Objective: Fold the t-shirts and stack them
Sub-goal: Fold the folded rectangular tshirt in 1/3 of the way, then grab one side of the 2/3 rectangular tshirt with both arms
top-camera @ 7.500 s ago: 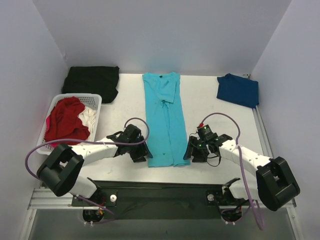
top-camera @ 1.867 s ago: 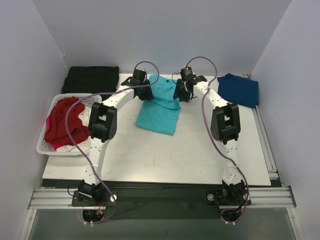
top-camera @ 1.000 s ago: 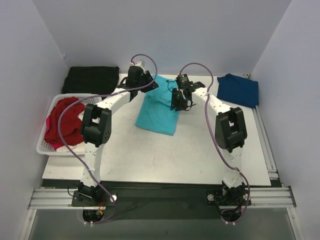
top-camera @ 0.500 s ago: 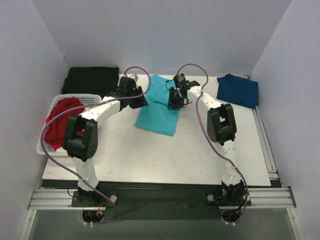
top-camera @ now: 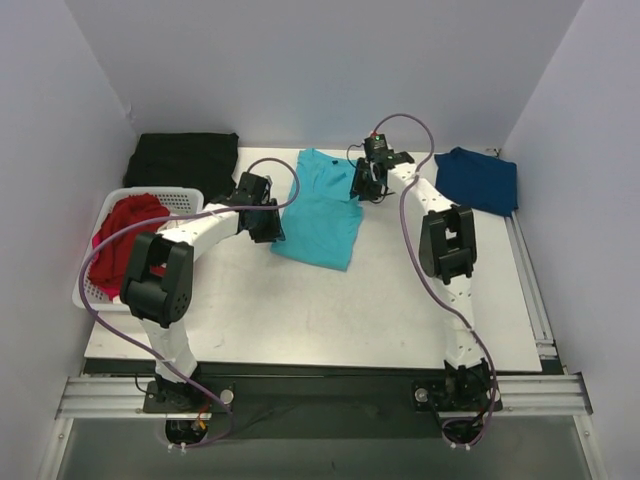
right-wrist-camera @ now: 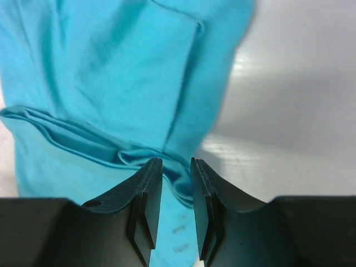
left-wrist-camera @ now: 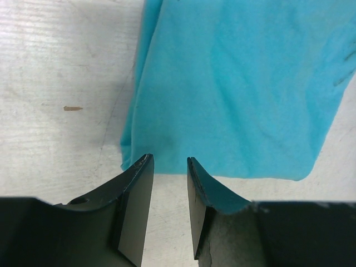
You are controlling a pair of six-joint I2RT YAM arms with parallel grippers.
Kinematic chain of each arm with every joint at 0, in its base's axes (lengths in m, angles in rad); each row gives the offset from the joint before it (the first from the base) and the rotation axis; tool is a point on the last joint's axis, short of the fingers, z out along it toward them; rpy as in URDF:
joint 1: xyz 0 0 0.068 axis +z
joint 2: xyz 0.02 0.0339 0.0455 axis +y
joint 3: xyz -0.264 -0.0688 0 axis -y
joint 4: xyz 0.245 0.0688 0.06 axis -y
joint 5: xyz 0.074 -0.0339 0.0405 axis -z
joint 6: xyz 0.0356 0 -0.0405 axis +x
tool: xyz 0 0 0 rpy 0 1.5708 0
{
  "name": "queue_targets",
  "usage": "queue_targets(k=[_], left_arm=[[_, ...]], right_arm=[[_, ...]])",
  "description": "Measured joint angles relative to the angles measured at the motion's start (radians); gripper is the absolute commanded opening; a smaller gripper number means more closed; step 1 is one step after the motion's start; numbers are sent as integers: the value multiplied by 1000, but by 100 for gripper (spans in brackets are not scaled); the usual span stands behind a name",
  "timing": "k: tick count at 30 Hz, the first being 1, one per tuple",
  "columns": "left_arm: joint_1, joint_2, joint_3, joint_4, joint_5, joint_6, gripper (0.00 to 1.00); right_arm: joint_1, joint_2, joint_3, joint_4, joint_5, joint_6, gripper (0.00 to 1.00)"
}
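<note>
At nine o'clock, heaped in the white basket (top-camera: 190, 195): the red t-shirt (top-camera: 128, 232), not yet folded. Next along, the left pincer (top-camera: 265, 225), roughly half open, gripping nothing, low over the surface (top-camera: 330, 310) just off the near-left corner of the turquoise t-shirt (top-camera: 322, 215). That one at about twelve o'clock, lying flat and doubled over. At its one o'clock edge, the right pincer (top-camera: 362, 188), parted only narrowly above a rumpled fold, no cloth visibly pinched. At two o'clock, well apart, the navy t-shirt (top-camera: 478, 180), folded. Likely light, limp, prone to sag and slide on the smooth top. Best to pinch at corners or at a doubled edge, through all layers, both sides together.
</note>
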Motion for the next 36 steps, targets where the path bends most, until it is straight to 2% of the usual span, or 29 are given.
queue_targets(k=[3, 9, 16, 21, 28, 36], left_arm=[[0, 0, 0, -29, -28, 10, 41], [0, 0, 0, -74, -67, 39, 41], [5, 7, -11, -80, -89, 56, 41], [35, 23, -71, -24, -54, 53, 41], [130, 34, -146, 148, 132, -4, 41], [151, 56, -147, 195, 201, -27, 41]], right_arm=[[-12, -52, -98, 13, -7, -2, 29], [1, -299, -457, 0, -47, -1, 29], [50, -480, -721, 32, -102, 0, 34], [85, -487, -800, 84, -146, 5, 36], [92, -488, -851, 188, -198, 28, 36], [108, -488, -867, 257, -236, 65, 36]])
